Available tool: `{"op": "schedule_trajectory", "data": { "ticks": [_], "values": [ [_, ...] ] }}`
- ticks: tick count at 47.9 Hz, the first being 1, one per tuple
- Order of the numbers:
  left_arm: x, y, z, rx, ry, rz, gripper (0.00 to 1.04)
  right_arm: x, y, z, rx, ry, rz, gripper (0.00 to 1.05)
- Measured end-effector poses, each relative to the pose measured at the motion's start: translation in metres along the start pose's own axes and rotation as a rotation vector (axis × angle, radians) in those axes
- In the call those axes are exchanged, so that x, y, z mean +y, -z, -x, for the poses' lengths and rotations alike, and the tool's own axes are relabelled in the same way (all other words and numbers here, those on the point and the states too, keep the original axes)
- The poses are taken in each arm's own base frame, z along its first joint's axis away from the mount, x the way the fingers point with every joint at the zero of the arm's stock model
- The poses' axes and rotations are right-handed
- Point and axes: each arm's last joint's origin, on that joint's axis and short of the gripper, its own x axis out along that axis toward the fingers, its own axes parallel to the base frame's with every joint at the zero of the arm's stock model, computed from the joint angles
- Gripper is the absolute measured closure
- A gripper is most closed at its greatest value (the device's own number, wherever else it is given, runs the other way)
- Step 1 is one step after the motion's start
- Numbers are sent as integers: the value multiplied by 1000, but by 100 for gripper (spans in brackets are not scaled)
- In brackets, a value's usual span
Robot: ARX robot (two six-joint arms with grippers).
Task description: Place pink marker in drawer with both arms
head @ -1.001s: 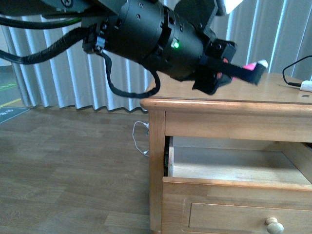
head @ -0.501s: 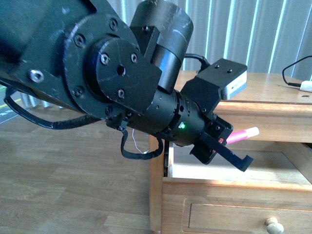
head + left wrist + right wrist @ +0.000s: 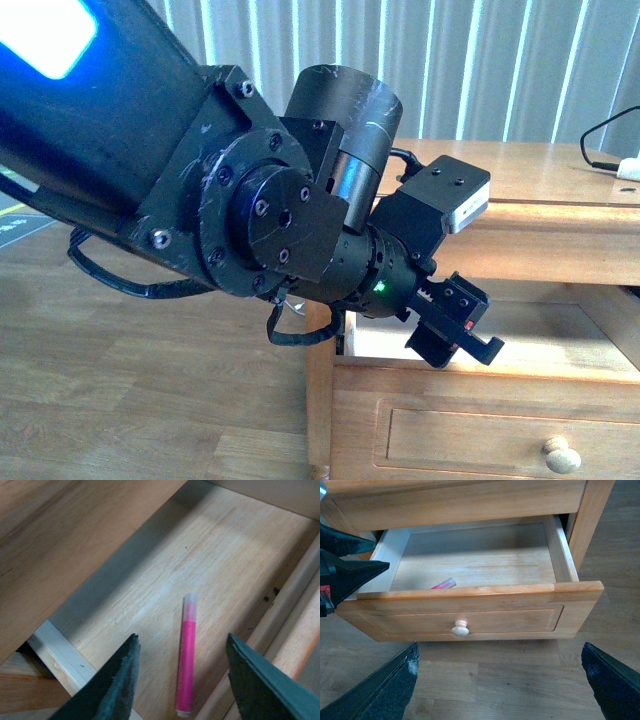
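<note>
The drawer [image 3: 470, 617] of the wooden cabinet stands pulled open, its round knob [image 3: 460, 628] facing me. The pink marker [image 3: 186, 665] lies flat on the drawer's pale floor, white cap end away from the drawer's front; in the right wrist view the pink marker [image 3: 443, 584] shows just behind the front panel. My left gripper [image 3: 182, 640] hangs open above it, a finger on either side, not touching. In the front view the left gripper [image 3: 462, 335] sits over the drawer's left part. My right gripper [image 3: 500, 650] is open in front of the drawer, over the floor.
The cabinet top [image 3: 540, 170] carries a white plug with a black cable [image 3: 628, 168] at the far right. The left arm's bulky black joints [image 3: 260, 220] fill the front view's left half. Wood-plank floor [image 3: 510, 680] lies before the drawer.
The left arm came down from above the cabinet top into the open drawer. Its fingers held the pink marker half a second ago; the marker now lies loose on the drawer floor.
</note>
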Motion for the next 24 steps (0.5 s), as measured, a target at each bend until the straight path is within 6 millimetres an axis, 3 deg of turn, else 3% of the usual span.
{"op": "schedule_trajectory", "data": {
  "ticks": [6,13,24],
  "values": [
    [-3,-4,23,-93,-118,19,23,0,0,0,0,0,0,9],
    [2,-14,59,-137,-267,76,5,0,0,0,0,0,0,9],
    [-2,4,182,-197,-524,255,6,0,0,0,0,0,0,9]
  ]
}}
